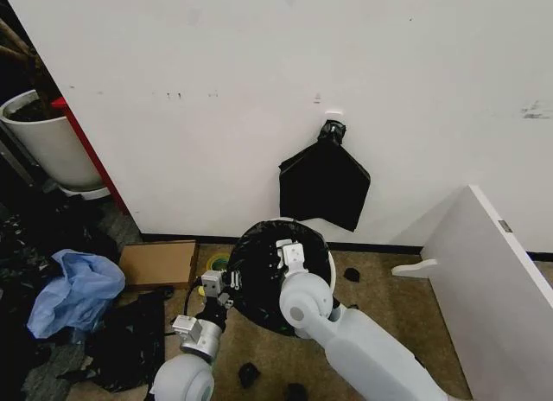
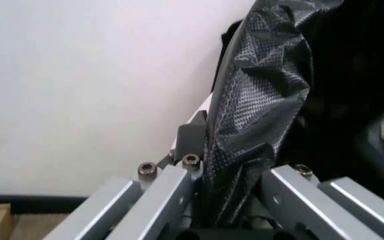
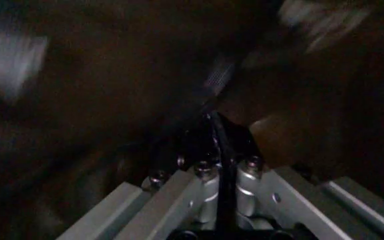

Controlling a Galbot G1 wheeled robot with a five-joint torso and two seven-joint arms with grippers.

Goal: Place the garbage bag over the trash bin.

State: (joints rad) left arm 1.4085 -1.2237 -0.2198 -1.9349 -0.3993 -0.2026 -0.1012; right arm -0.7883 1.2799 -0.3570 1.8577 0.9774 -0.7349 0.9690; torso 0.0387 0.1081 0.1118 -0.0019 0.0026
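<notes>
Our two grippers work at the bag-draped bin.

Nearest us, our left gripper [image 2: 209, 210] is clenched on a fold of the thin, glossy black plastic garbage bag [image 2: 265, 100] at the rim's left side, while our right gripper [image 3: 222, 130] reaches over the top, its fingers pressed together on a dark film. The bag covers the round white plastic trash bin [image 1: 332, 271] on the floor below the wall; its mouth looks black inside.
</notes>
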